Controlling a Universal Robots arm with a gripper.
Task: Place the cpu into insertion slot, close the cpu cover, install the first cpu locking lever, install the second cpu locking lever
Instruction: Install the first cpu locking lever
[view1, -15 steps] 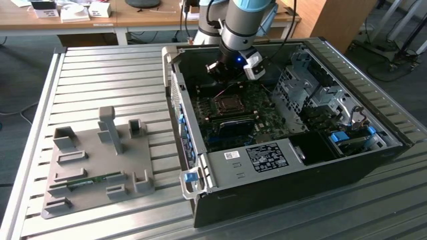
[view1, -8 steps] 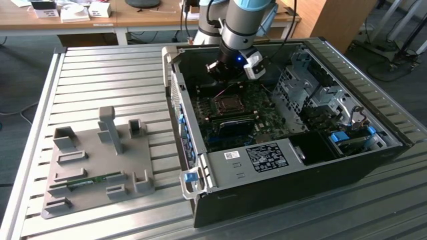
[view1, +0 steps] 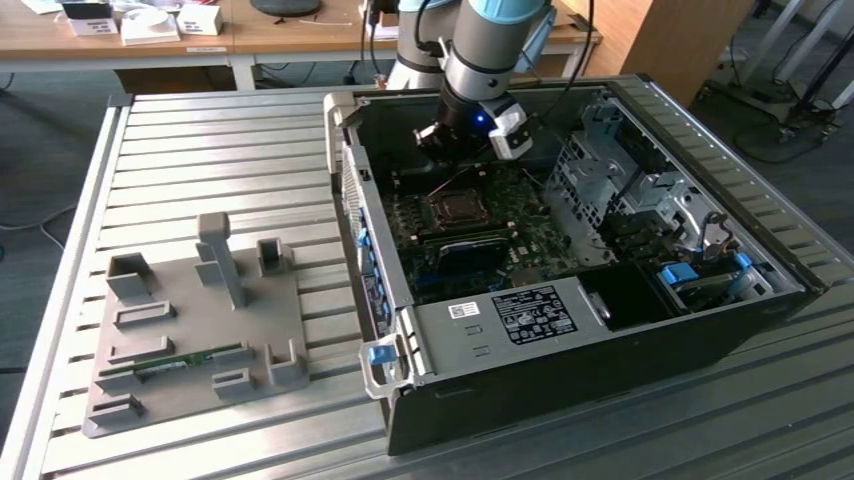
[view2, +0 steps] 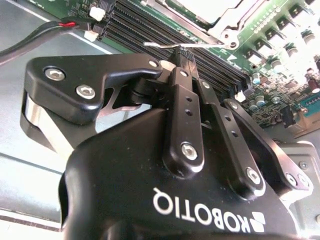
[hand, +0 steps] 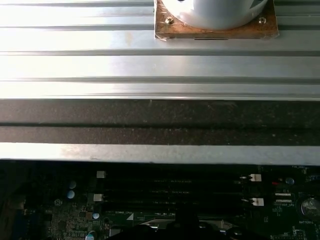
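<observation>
Case (view1: 561, 390) | holds motherboard (view1: 424, 262) with insertion slot (view1: 458, 207) | claw (view2: 184, 54) pressed together near cpu cover (view2: 222, 27)

Your exterior view stands high and off to one side, looking down at an angle on the whole open computer case (view1: 574, 340), the slatted worktop (view1: 214, 170) and the arm (view1: 481, 50). Your second wrist view sits right behind the end effector (view2: 184, 52), looking along it at the memory slots (view2: 150, 30) close by. Your first wrist view faces across the same memory slots (hand: 175, 190) to the case rim (hand: 160, 152) and the worktop beyond. All three share the motherboard (view1: 461, 235).
</observation>
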